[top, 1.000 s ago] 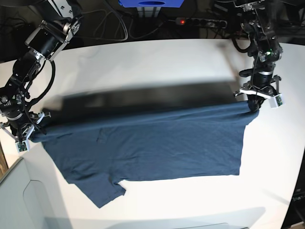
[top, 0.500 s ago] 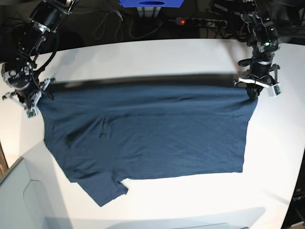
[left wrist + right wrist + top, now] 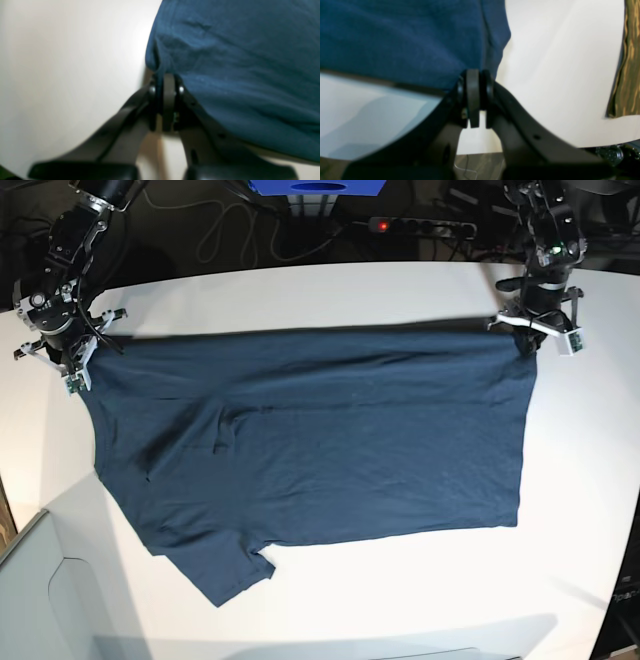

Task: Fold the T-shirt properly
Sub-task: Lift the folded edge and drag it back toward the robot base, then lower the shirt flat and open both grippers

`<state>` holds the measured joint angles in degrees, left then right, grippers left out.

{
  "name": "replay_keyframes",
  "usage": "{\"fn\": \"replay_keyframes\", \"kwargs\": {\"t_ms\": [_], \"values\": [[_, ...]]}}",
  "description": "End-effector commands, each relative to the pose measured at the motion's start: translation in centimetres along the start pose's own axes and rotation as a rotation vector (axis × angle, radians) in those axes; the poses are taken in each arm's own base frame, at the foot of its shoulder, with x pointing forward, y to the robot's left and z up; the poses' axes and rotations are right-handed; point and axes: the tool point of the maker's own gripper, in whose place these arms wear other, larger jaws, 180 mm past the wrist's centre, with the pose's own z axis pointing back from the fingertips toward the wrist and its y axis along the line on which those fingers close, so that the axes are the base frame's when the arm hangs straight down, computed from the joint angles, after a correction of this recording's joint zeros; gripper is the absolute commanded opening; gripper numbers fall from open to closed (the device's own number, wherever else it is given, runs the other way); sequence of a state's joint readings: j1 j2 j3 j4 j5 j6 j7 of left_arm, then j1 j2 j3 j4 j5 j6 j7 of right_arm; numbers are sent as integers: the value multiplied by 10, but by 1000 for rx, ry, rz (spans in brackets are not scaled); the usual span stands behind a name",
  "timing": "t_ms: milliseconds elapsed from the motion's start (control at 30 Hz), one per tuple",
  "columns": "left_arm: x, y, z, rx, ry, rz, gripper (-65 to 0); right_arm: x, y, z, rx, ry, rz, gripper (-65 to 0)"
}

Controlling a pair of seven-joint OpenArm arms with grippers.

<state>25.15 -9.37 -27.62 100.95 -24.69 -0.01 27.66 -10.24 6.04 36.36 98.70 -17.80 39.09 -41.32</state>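
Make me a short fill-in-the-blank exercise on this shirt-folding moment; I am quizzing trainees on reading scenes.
1. The T-shirt lies spread on a table whose colour is ____.
2. The left gripper is ____ on a far corner of the T-shirt.
3. In the base view, the right gripper pinches the cloth at the picture's ____ side.
4. The colour of the T-shirt is dark ____.

Missing words: white; shut; left; blue
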Motion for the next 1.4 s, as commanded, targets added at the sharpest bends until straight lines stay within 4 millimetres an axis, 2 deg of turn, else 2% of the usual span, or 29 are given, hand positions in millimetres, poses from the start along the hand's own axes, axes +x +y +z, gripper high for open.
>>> {"fn": "replay_keyframes", "kwargs": {"t_ms": [0, 233, 467, 700, 1100, 1367], "values": [[6, 4, 5, 7, -23, -15, -650, 2, -10, 6, -17, -8, 37, -646], [-26, 10, 18, 26, 50, -5, -650, -30, 2, 10, 12, 59, 53, -646], [-45, 18, 29, 41, 101, -12, -650, -54, 9, 15, 29, 113, 62, -646], [-50, 20, 32, 47, 116, -14, -650, -54, 8, 29, 10, 107, 93, -645], [-62, 25, 39, 55, 148, -21, -650, -67, 13, 32, 21, 137, 97, -644], [-62, 25, 39, 57, 150, -20, -650, -74, 14, 33, 19, 153, 71, -640]]}}
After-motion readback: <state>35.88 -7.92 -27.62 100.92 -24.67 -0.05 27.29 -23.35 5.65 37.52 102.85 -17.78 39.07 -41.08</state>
